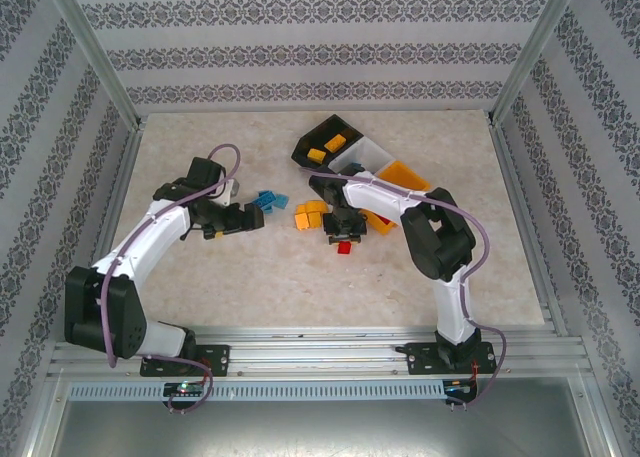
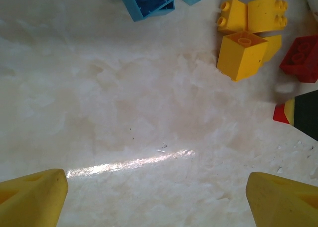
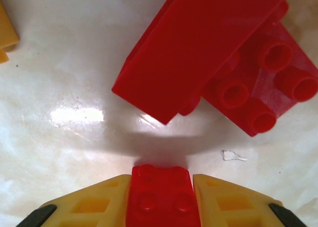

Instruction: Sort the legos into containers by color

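The right end effector [image 3: 161,207] is clamping a small red lego brick [image 3: 161,187] between its fingers [image 3: 223,207], two more red bricks [image 3: 208,53] lying just ahead of it on the worktop [image 3: 59,137]. The left end effector [image 2: 159,202] is hanging with fingers [image 2: 35,197] wide apart over bare worktop, blue bricks [image 2: 149,1] and yellow bricks [image 2: 243,53] lying ahead.

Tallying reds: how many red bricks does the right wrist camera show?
3: gripped brick in the right gripper; long brick ahead; studded brick partly covered by it. Others may be hidden.
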You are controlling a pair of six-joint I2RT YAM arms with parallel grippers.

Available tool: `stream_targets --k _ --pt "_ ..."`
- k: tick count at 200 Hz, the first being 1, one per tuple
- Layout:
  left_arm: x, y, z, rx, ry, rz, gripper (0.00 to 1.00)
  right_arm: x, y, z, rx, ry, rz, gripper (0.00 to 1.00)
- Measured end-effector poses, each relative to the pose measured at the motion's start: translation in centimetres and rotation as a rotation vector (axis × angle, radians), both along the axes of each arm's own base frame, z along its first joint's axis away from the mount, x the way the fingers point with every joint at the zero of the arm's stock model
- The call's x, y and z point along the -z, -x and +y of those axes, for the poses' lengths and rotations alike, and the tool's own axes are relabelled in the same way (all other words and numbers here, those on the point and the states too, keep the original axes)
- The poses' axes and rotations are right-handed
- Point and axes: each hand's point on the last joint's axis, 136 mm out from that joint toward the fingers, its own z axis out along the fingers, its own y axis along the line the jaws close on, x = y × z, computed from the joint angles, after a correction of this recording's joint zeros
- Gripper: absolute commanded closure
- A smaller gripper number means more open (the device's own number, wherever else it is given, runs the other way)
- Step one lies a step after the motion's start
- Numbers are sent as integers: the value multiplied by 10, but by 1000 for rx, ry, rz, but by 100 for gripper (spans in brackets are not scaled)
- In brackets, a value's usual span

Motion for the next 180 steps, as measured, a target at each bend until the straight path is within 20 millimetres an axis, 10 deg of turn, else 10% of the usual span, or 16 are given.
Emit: stream_targets --k 52,101,180 --pt "8 -11 -9 5 39 29 3 -54 -4 -8 41 -72 -91 69" --pt "14 -21 -36 53 83 43 0 -111 -50 -69 187 -123 -213 69" --pt "7 -56 -70 118 96 13 0 -90 -126 -146 310 -88 -217 69"
